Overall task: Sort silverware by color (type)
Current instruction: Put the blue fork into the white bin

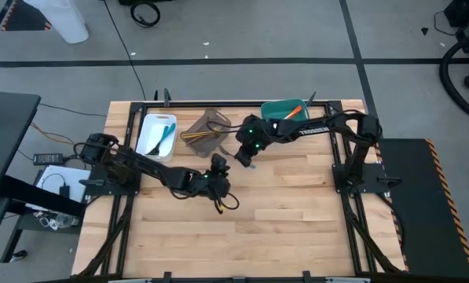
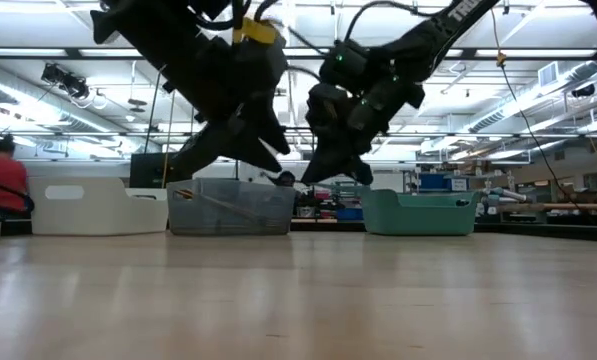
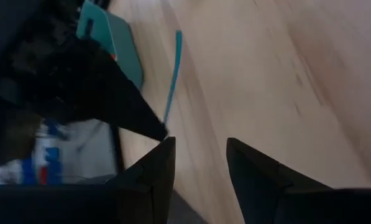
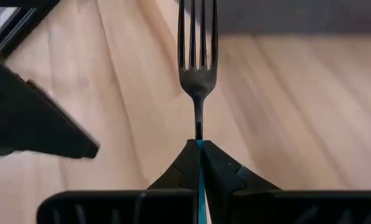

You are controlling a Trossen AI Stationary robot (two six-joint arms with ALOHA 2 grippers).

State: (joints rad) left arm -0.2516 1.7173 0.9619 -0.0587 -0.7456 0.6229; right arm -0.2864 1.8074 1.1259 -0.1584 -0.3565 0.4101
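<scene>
Three bins are sitting along the table's (image 1: pixel 297 204) far edge: white bin (image 1: pixel 150 130) holding blue pieces, grey-brown bin (image 1: pixel 210 124) holding wooden ones, teal bin (image 1: pixel 281 108) holding orange. I'm hovering my left gripper (image 1: pixel 218 167) mid-table, fingers (image 3: pixel 154 171) parted, holding nothing. I'm carrying a blue-handled fork (image 4: pixel 197 74) in my right gripper (image 1: pixel 247 154), fingers pinched tight on the handle, just in front of the grey-brown bin. Judging the step: mid-transport. Next I'm needing to swing toward the white bin and release above it.

Left gripper (image 1: pixel 218 163) mid-table, fingers parted, right gripper (image 1: pixel 244 157) just beside it, clamped on fork (image 4: pixel 197 68).
</scene>
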